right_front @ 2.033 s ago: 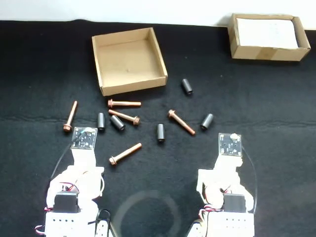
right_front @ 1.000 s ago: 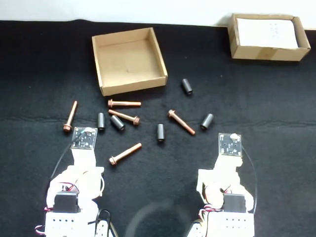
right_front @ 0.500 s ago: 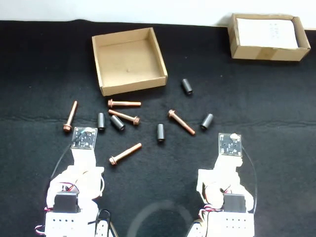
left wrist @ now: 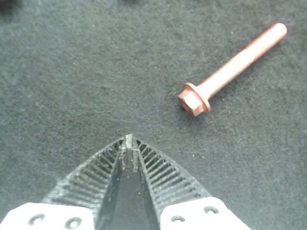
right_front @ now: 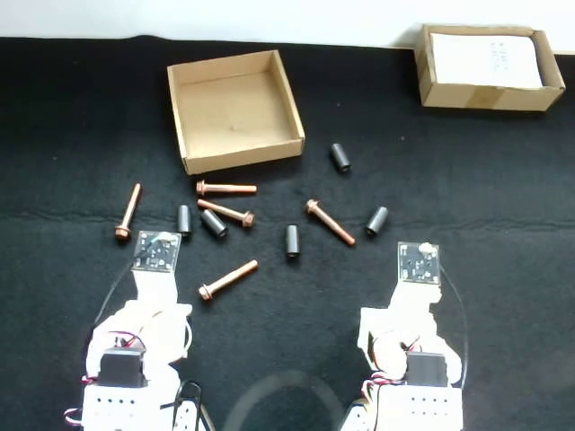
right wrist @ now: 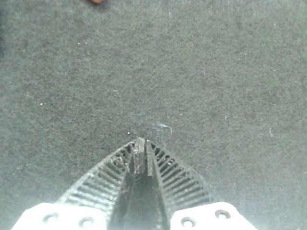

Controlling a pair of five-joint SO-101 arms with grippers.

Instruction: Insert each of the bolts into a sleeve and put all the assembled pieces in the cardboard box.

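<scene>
Overhead and wrist views of the black-covered desk (right_front: pixel 503 180). The cardboard box (right_front: pixel 293 99) sits open in the upper left of the frame, and nothing lies inside it. A second box (right_front: pixel 485 96) holding white paper stands in the upper right corner.

Five bolts lie loose below the cardboard box, none of them in a sleeve:
- The leftmost bolt (right_front: pixel 128 211) lies nearly vertical at centre left.
- The upper bolt (right_front: pixel 225 188) lies horizontal just under the box.
- The middle bolt (right_front: pixel 225 213) lies slanted beneath the upper bolt.
- The right bolt (right_front: pixel 330 222) lies diagonal at centre.
- The lower bolt (right_front: pixel 228 279) (left wrist: pixel 233 70) lies diagonal at lower centre-left.

Five dark sleeves are scattered among them:
- The left sleeve (right_front: pixel 184 220) is nearest the leftmost bolt.
- The second sleeve (right_front: pixel 213 224) is just below the middle bolt.
- The centre sleeve (right_front: pixel 292 241) lies left of the right bolt.
- The right sleeve (right_front: pixel 377 220) lies right of the right bolt.
- The upper sleeve (right_front: pixel 340 156) lies right of the box.

The left arm (right_front: pixel 144 314) and right arm (right_front: pixel 409 332) occupy the lower corners of the overhead frame. The left end effector (left wrist: pixel 129 139) is clenched on nothing, its tips near the head of the lower bolt but apart from it. The right end effector (right wrist: pixel 140 141) is likewise clenched and empty, above bare cloth.
</scene>
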